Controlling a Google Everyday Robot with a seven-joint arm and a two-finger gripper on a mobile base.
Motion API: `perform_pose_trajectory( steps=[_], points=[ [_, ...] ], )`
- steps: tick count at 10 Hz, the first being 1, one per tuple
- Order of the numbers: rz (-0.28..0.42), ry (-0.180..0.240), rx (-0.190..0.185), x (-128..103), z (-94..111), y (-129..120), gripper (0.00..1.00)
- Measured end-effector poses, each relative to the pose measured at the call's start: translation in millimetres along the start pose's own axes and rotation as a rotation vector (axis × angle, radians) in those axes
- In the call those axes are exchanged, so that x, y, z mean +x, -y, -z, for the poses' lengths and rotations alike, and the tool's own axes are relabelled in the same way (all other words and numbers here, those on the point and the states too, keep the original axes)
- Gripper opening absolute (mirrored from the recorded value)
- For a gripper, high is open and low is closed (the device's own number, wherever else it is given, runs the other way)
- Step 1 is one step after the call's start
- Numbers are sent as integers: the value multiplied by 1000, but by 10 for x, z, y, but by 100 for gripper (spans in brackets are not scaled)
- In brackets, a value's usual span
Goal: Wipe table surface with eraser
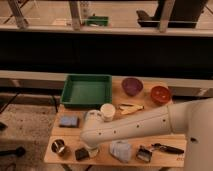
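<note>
1. Reaching over the desk (165, 156), the gripper (90, 150) is lowered at the front edge; its jaw state cannot be told.
2. Whether the eraser (82, 154) near the metal cup (60, 147) is held in it cannot be told.

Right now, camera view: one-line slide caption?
Arm reaches across the wooden table, gripper down at the dark eraser near the front edge.

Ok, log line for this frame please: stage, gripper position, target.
stage: cannot tell | gripper: low at table's front left, at eraser | contact: cannot tell | wiping: cannot tell | nearby: metal cup, crumpled cloth
</note>
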Motion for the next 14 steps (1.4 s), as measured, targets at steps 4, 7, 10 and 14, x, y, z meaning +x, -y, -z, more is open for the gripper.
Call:
perform_pose_trajectory(
  steps=[4, 7, 10, 14],
  points=[
    [2, -24, -18, 156, 71, -236, 4],
    [-36, -31, -5, 336, 150, -249, 4],
    [-68, -38, -4, 480, 114, -202, 4],
    [-65, -44, -6, 471, 32, -94, 4]
  ],
)
